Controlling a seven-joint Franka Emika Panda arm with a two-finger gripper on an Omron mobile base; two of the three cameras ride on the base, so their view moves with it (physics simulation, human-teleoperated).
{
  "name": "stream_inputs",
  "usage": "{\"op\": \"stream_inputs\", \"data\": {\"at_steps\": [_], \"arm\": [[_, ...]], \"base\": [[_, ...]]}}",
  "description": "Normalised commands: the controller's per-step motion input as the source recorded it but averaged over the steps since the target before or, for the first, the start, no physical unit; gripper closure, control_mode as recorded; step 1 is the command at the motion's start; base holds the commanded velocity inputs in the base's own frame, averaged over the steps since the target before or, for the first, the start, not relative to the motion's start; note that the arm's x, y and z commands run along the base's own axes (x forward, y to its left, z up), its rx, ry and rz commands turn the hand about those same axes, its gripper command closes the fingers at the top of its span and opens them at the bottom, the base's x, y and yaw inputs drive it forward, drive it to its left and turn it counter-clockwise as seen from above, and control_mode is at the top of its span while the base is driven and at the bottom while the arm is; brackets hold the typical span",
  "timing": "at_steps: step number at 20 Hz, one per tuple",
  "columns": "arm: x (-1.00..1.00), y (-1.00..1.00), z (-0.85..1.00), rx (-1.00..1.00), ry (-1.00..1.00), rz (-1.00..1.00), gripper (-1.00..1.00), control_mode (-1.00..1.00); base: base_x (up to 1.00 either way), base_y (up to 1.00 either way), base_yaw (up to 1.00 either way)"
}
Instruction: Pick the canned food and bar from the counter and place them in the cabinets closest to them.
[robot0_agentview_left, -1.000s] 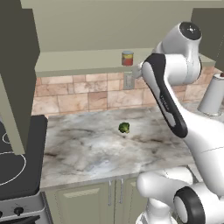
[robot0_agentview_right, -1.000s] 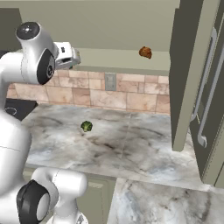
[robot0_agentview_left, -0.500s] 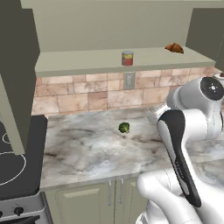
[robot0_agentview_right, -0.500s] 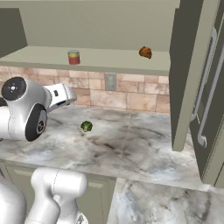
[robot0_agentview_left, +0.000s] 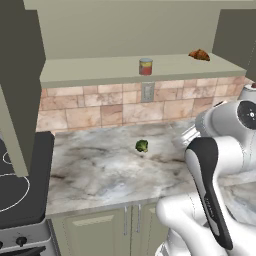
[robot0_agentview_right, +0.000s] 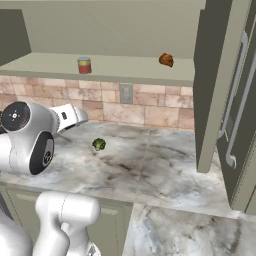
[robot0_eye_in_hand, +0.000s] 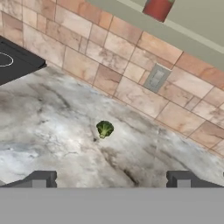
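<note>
We've dropped our arm low from the shelf, gripper (robot0_eye_in_hand: 111, 179) spread and empty; the can (robot0_agentview_left: 145, 66) sits shelved, bar next.

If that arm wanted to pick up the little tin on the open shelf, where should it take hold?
Probably around the round side wall of the canned food, coming in level from the open front of the cabinets' shelf. The tin stands upright with bare shelf on both sides, so the open gripper could straddle its middle. The cabinet overhead seems to leave little room to come down from above.
</note>
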Motion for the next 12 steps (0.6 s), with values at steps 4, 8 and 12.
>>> {"op": "stream_inputs", "data": {"at_steps": [4,8,12], "arm": [[-0.04,0.0,0.0,0.0,0.0,0.0,-1.0,1.0],[0.0,0.0,0.0,0.0,0.0,0.0,-1.0,1.0],[0.0,0.0,0.0,0.0,0.0,0.0,-1.0,1.0]], "base": [[-0.15,0.0,0.0],[-0.43,0.0,0.01],[-0.45,0.0,0.0]]}}
